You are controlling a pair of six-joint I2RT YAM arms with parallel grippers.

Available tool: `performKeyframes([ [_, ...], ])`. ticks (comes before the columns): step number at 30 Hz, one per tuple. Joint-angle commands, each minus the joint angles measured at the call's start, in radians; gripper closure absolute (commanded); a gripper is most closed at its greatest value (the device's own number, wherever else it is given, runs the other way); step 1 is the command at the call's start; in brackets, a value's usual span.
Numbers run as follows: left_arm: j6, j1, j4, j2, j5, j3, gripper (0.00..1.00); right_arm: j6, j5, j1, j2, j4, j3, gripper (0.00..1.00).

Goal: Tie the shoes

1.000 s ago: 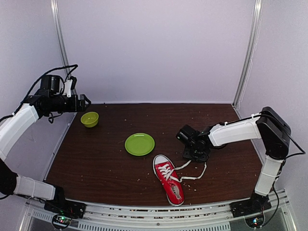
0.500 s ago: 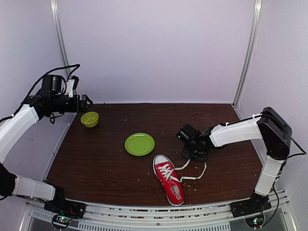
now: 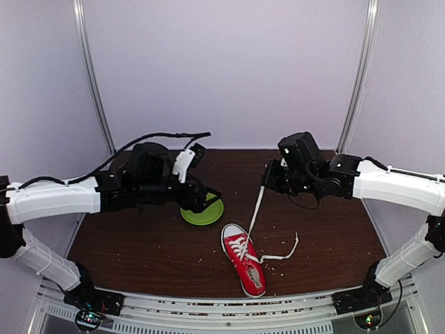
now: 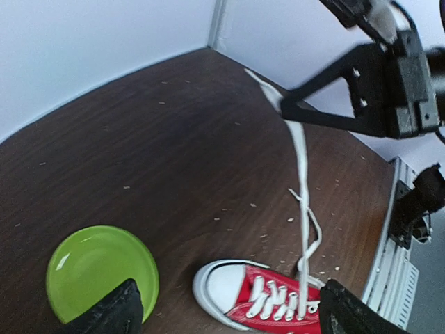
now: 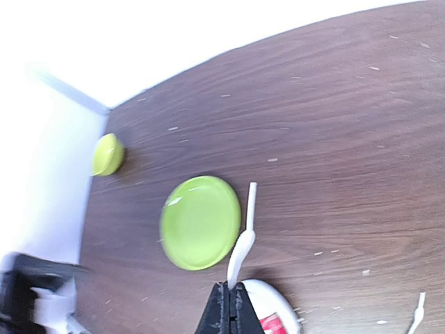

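The red sneaker [image 3: 244, 266] lies on the brown table near the front, toe pointing back left. It also shows in the left wrist view [image 4: 268, 300], and its white toe cap shows in the right wrist view [image 5: 270, 300]. My right gripper [image 3: 265, 181] hangs above and behind it, shut on one white lace [image 3: 255, 209] that runs taut up from the eyelets. The lace tip [image 5: 242, 240] sticks out past the closed fingertips [image 5: 228, 287]. The other lace [image 3: 284, 255] lies slack on the table to the shoe's right. My left gripper [image 3: 211, 200] is open and empty over the plate; the shoe's toe only shows between its fingers [image 4: 115, 311] in the left wrist view.
A green plate [image 3: 197, 215] lies just back left of the shoe, partly under my left gripper, and shows in both wrist views [image 4: 97, 268] [image 5: 200, 221]. A small green bowl [image 5: 108, 154] sits at the far left back. Crumbs dot the table.
My right gripper rose from the table with the lace, pulling it taut. My left arm swung from the far left wall in over the green plate. The shoe stayed put.
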Motion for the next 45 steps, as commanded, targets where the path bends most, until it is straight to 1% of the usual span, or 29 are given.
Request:
performKeyframes([
  [1, 0.021, -0.097, 0.25, 0.164, 0.099, 0.07, 0.1, -0.029, -0.069, 0.034, -0.029, 0.033, 0.003, 1.0],
  [4, 0.026, -0.129, 0.304, 0.257, 0.131, 0.102, 0.1, -0.026, -0.111, 0.049, -0.039, 0.038, 0.002, 1.0],
  [6, 0.016, -0.131, 0.34, 0.29, 0.136, 0.105, 0.11, -0.034, -0.101, 0.056, -0.044, 0.001, 0.013, 1.0],
  [11, 0.013, -0.131, 0.356, 0.361, 0.132, 0.137, 0.14, -0.037, -0.109, 0.059, -0.075, 0.016, -0.009, 1.0],
  [15, 0.0, -0.131, 0.382, 0.406, 0.121, 0.158, 0.26, -0.041, -0.118, 0.06, -0.073, -0.005, 0.006, 1.0],
  [16, 0.001, -0.131, 0.379, 0.417, 0.112, 0.168, 0.31, -0.043, -0.119, 0.059, -0.072, -0.018, 0.013, 1.0],
  [18, 0.003, -0.131, 0.372, 0.433, 0.089, 0.187, 0.48, -0.045, -0.117, 0.06, -0.075, -0.033, 0.014, 1.0],
  [19, -0.003, -0.131, 0.373, 0.439, 0.069, 0.19, 0.61, -0.044, -0.117, 0.059, -0.077, -0.037, 0.012, 1.0],
  [20, -0.006, -0.131, 0.377, 0.44, 0.061, 0.189, 0.68, -0.043, -0.117, 0.059, -0.08, -0.04, 0.008, 1.0],
  [21, -0.013, -0.131, 0.386, 0.438, 0.049, 0.184, 0.82, -0.041, -0.115, 0.059, -0.081, -0.046, 0.003, 1.0],
  [22, -0.021, -0.131, 0.398, 0.433, 0.039, 0.175, 0.92, -0.039, -0.113, 0.06, -0.083, -0.051, 0.001, 1.0],
  [23, -0.03, -0.131, 0.407, 0.425, 0.029, 0.163, 0.99, -0.036, -0.112, 0.059, -0.083, -0.055, -0.001, 1.0],
  [26, -0.052, -0.131, 0.42, 0.377, -0.007, 0.114, 1.0, -0.025, -0.131, 0.06, -0.086, -0.071, -0.019, 1.0],
  [29, -0.078, -0.131, 0.397, 0.312, -0.032, 0.051, 1.0, -0.018, -0.142, 0.07, -0.09, -0.071, -0.055, 1.0],
  [32, -0.111, -0.131, 0.376, 0.244, -0.036, -0.017, 1.0, -0.017, -0.141, 0.081, -0.077, -0.071, -0.079, 1.0],
  [35, -0.139, -0.132, 0.344, 0.189, -0.022, -0.071, 1.0, -0.033, -0.142, 0.101, -0.031, -0.067, -0.058, 1.0],
  [36, -0.146, -0.13, 0.328, 0.174, -0.024, -0.086, 1.0, -0.044, -0.143, 0.105, -0.009, -0.068, -0.043, 0.98],
  [38, -0.172, -0.127, 0.295, 0.145, -0.041, -0.118, 1.0, -0.066, -0.156, 0.114, 0.051, -0.068, 0.009, 0.87],
  [39, -0.189, -0.125, 0.292, 0.129, -0.06, -0.144, 1.0, -0.073, -0.161, 0.115, 0.066, -0.079, 0.034, 0.8],
  [40, -0.203, -0.125, 0.296, 0.109, -0.083, -0.17, 1.0, -0.076, -0.155, 0.114, 0.09, -0.102, 0.058, 0.71],
  [41, -0.227, -0.122, 0.29, 0.092, -0.114, -0.195, 1.0, -0.077, -0.136, 0.114, 0.095, -0.134, 0.073, 0.6],
  [42, -0.253, -0.118, 0.275, 0.075, -0.144, -0.214, 1.0, -0.076, -0.108, 0.115, 0.089, -0.165, 0.076, 0.42],
  [43, -0.276, -0.114, 0.263, 0.06, -0.166, -0.229, 1.0, -0.072, -0.075, 0.114, 0.073, -0.191, 0.061, 0.29],
  [44, -0.299, -0.109, 0.258, 0.051, -0.175, -0.244, 1.0, -0.069, -0.042, 0.112, 0.051, -0.214, 0.036, 0.21],
  [45, -0.32, -0.105, 0.258, 0.046, -0.177, -0.257, 1.0, -0.065, -0.022, 0.102, 0.022, -0.236, 0.003, 0.17],
])
